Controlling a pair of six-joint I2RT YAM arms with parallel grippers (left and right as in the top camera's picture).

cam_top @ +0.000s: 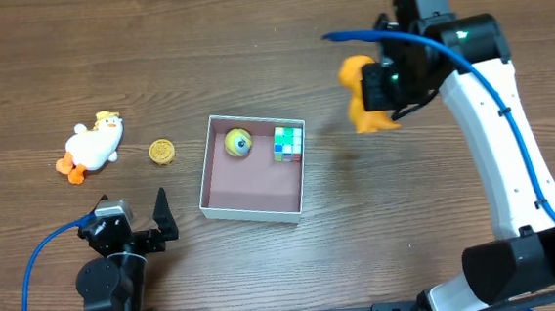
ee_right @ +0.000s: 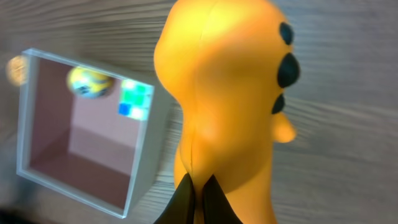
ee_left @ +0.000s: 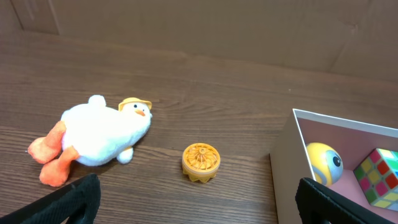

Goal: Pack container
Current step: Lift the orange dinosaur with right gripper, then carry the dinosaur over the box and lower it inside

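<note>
The container [cam_top: 252, 211] is a shallow white-walled box with a pinkish-brown inside at the table's middle. In it lie a yellow ball [cam_top: 236, 143] and a colour cube [cam_top: 288, 143]. The wall also shows in the left wrist view [ee_left: 283, 174] and the right wrist view [ee_right: 146, 162]. My right gripper [ee_right: 200, 193] is shut on an orange soft toy [cam_top: 359, 93], held above the table right of the container. My left gripper [cam_top: 137, 224] is open and empty near the front left. A white duck plush [cam_top: 94, 146] and a small orange round toy [cam_top: 163, 152] lie left of the container.
The table is brown wood. A blue cable [cam_top: 40, 265] runs from the left arm at the front edge. The right arm [cam_top: 498, 150] reaches in from the front right.
</note>
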